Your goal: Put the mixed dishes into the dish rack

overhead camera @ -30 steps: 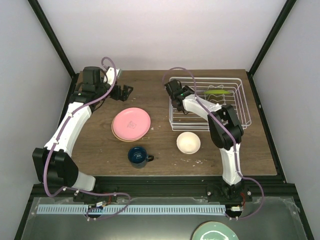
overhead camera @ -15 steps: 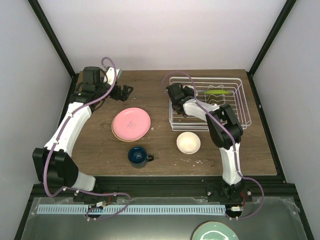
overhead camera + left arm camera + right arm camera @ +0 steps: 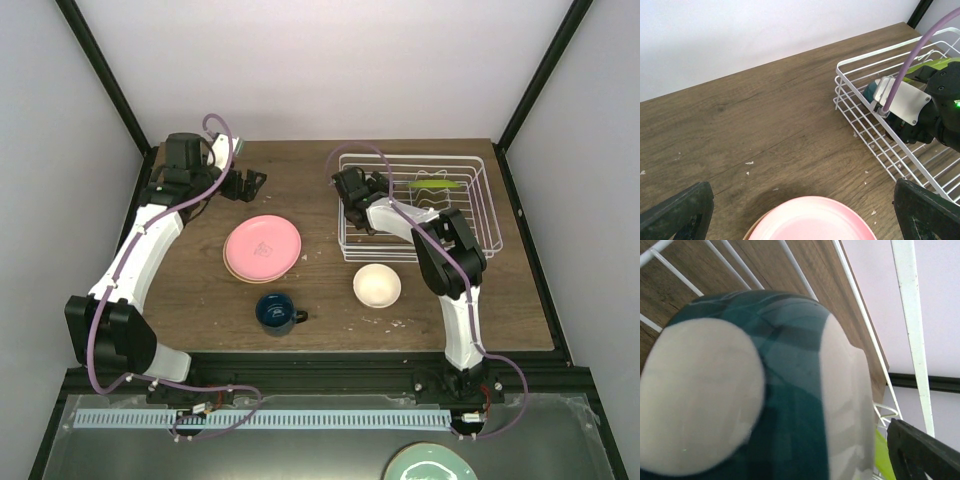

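Two notes: my left gripper point(image 3: 248, 184) gapes empty outside the dish rack point(image 3: 415, 157); whether my right gripper point(image 3: 352, 186), at the bowl point(image 3: 765, 390) inside its left rim, grips is unclear.

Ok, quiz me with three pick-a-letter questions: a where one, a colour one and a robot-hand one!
1. Where is the dark blue handled mug? A in the white wire dish rack; B on the brown wooden table; C in a gripper.
2. The round plate standing in the rack is: A pink; B yellow; C lime green.
3. The left gripper is: A open; B gripping the mug; C gripping a plate.
B: it sits on bare wood. C: that plate shows lime green among the wires. A: its fingers stand wide apart.
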You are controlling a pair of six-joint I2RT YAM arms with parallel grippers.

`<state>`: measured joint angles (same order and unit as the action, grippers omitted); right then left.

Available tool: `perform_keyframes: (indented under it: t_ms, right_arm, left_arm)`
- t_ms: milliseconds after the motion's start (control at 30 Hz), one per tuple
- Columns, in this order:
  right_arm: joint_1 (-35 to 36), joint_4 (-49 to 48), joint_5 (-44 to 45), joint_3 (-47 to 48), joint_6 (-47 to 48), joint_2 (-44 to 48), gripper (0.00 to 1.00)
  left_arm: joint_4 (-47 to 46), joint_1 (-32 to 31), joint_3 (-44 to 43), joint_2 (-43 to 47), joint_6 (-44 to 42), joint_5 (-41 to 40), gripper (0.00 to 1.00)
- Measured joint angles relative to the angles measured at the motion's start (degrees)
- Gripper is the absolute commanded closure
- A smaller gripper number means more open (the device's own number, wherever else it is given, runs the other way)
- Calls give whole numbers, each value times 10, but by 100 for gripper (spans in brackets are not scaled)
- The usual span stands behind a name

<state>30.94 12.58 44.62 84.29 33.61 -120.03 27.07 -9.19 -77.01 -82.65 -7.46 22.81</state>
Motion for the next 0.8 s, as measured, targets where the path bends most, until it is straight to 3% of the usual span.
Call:
perform_keyframes:
  t_ms: [400,800]
  right_arm:
    - [0,73,-39,0,-43,22,0]
    - [0,170,-114,-9,-114,123,0]
  left_arm:
    - [0,0,0,0,0,0,0]
    - [0,0,0,-11,0,9,0]
